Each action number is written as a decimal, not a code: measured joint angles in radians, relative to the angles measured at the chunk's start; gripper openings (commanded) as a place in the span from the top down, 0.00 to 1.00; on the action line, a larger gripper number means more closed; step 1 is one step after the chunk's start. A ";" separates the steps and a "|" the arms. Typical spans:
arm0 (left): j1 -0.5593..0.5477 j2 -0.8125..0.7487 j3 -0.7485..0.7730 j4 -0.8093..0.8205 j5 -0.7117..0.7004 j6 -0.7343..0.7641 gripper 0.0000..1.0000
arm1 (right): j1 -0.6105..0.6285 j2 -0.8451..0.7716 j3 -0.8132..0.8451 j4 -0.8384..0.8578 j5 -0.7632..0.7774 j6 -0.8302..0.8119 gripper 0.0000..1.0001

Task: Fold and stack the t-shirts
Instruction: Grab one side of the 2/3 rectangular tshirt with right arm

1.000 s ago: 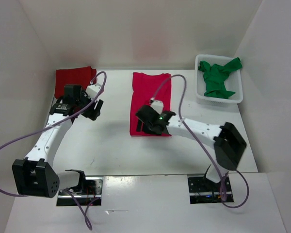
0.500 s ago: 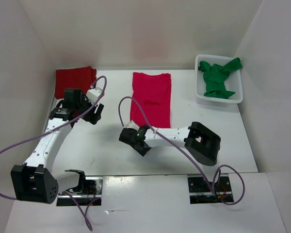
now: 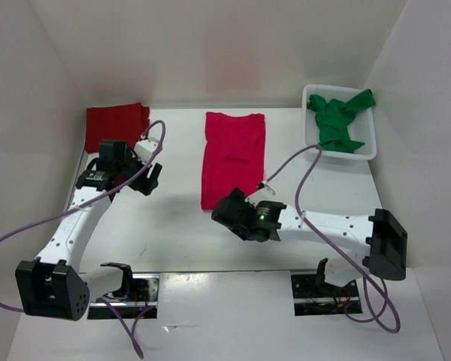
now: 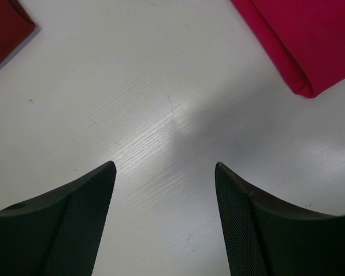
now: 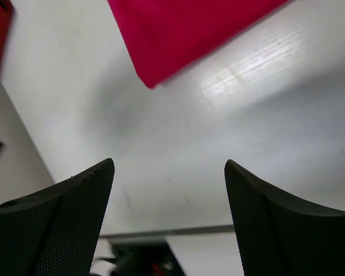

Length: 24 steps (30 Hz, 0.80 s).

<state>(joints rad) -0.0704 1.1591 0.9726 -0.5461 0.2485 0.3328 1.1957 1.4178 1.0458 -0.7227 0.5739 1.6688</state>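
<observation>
1. Three shirts: crimson shirt (image 3: 234,158) lying flat as a long strip on the counter (image 3: 173,226); dark red shirt (image 3: 116,120) folded, well left of it; green shirt (image 3: 338,120) bunched in the basket (image 3: 313,147), right of it.
2. Both hands wide open and empty: left hand (image 4: 164,167) left of the crimson shirt, right hand (image 5: 169,164) just off its near edge.
3. Probably next: pinch both near corners, lift low, lay onto the far hem, square the edges before letting go.
</observation>
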 measured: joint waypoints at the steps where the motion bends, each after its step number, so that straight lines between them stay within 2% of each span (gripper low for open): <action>1: -0.003 -0.010 -0.002 0.000 0.000 0.000 0.23 | -0.002 -0.014 0.001 0.003 0.017 0.058 0.17; 4: -0.015 -0.040 -0.016 -0.001 0.003 -0.001 0.23 | -0.045 0.007 0.001 0.002 0.052 0.176 0.16; 8: -0.037 -0.049 -0.034 -0.002 0.005 -0.002 0.23 | -0.063 0.054 -0.058 0.006 0.056 0.255 0.13; 15: -0.097 -0.053 -0.058 -0.002 0.003 -0.010 0.23 | -0.080 0.133 -0.079 0.005 0.030 0.295 0.13; 24: -0.133 -0.057 -0.059 -0.001 -0.016 -0.021 0.22 | -0.189 0.240 -0.079 0.075 -0.014 0.305 0.13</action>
<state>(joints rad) -0.2035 1.1019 0.9134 -0.5472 0.2321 0.3115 1.0069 1.6573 0.9665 -0.6476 0.5594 1.9736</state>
